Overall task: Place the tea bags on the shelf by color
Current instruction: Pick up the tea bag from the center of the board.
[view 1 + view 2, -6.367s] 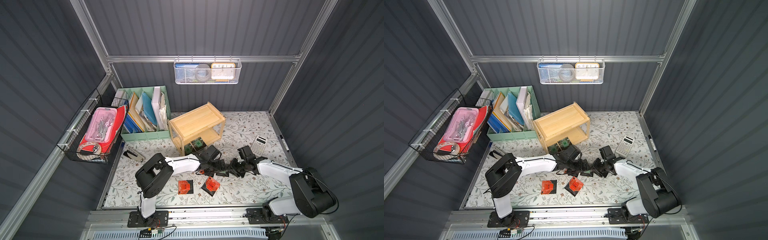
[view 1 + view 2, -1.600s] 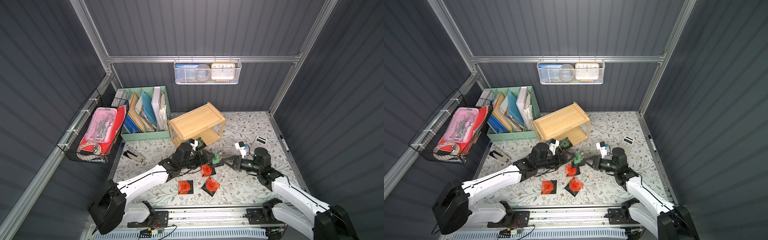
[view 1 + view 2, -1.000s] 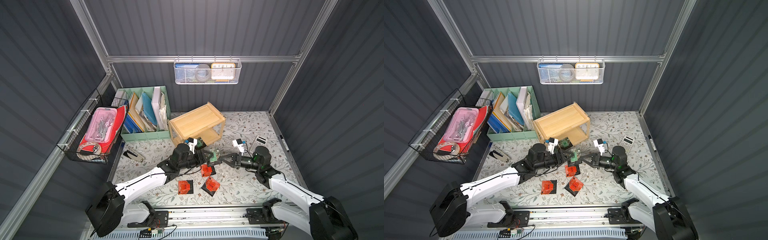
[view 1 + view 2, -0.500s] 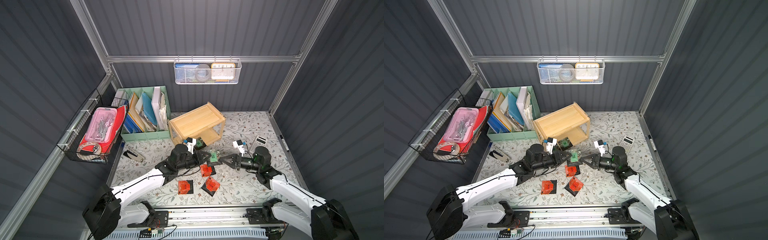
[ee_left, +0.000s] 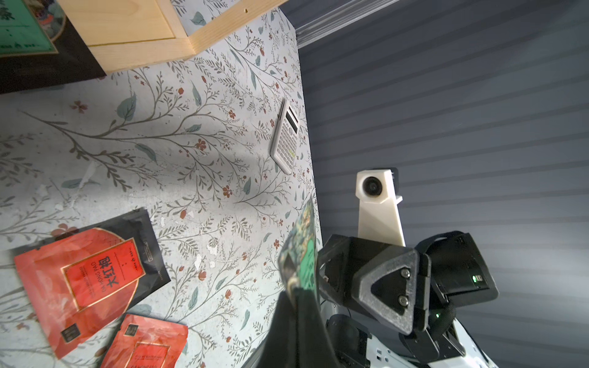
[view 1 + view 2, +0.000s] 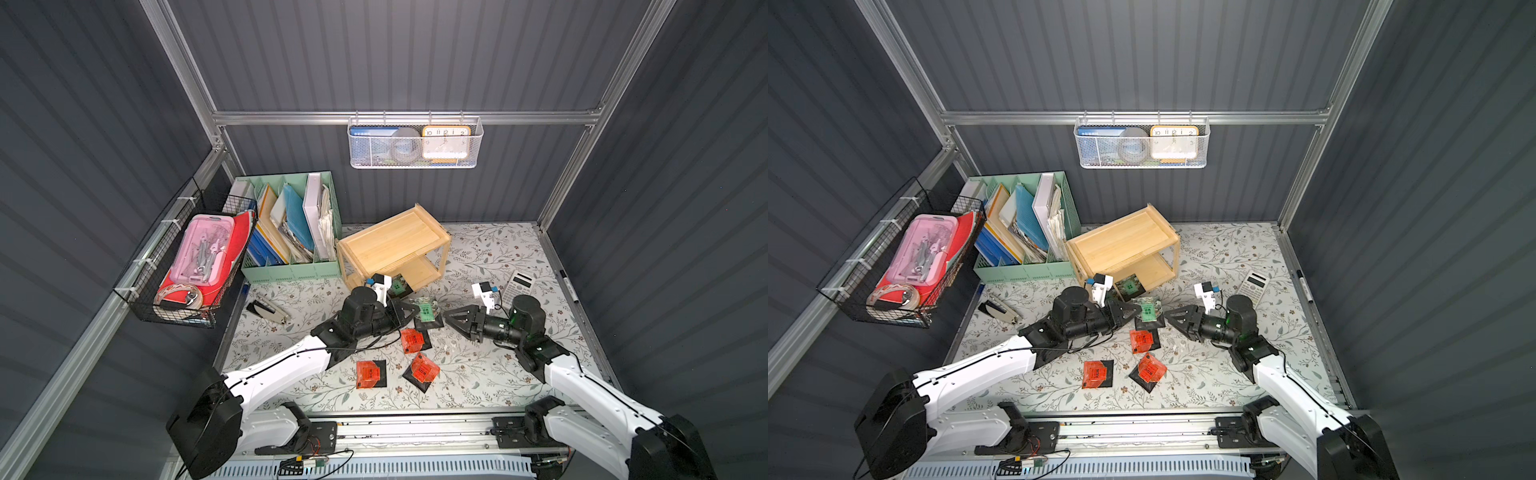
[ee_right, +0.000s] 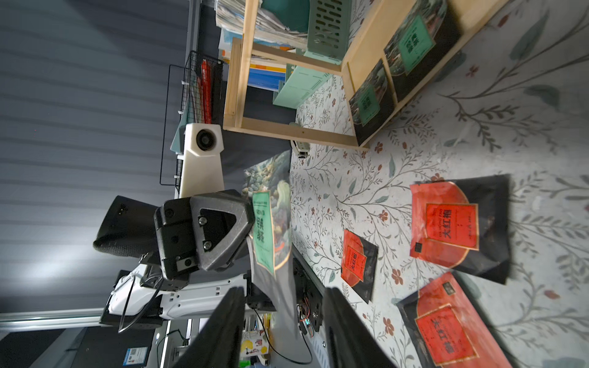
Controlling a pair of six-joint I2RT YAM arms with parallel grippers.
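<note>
**DESK:** So, who has the packet?

**FIELD:** The left claw (image 6: pixel 413 313) is pinched tight on one edge of the green tea bag (image 6: pixel 426 311), which it holds clear of the table (image 6: pixel 478 257). The right claw (image 6: pixel 448 318) faces it with jaws apart. In the right wrist view the bag's far edge sits between that claw's fingers (image 7: pixel 223 318), and neither finger presses on it.

**DESK:** And where does the bag go?

**FIELD:** The shelf (image 6: pixel 390 243) stands just behind the left claw. Its lower board carries two more green bags (image 7: pixel 414 41), one of them overhanging the front rim. The top board is bare. Three orange-red bags (image 6: pixel 411 340) lie flat on the table, below and in front of both claws.

**DESK:** What could spoil it?

**FIELD:** The grip is a thin pinch on a limp packet, so a quick swing could let it droop or slide out. If the right claw draws back crookedly, an open finger may catch the wrap and tug it loose. At the shelf, pushing the new bag in could knock the overhanging one off the board.

**DESK:** Any other containers?

**FIELD:** Beyond the shelf, a mint file organizer (image 6: pixel 291 272) holds folders and papers. On the back wall, a mesh basket (image 6: pixel 415 166) holds a clock.
</note>
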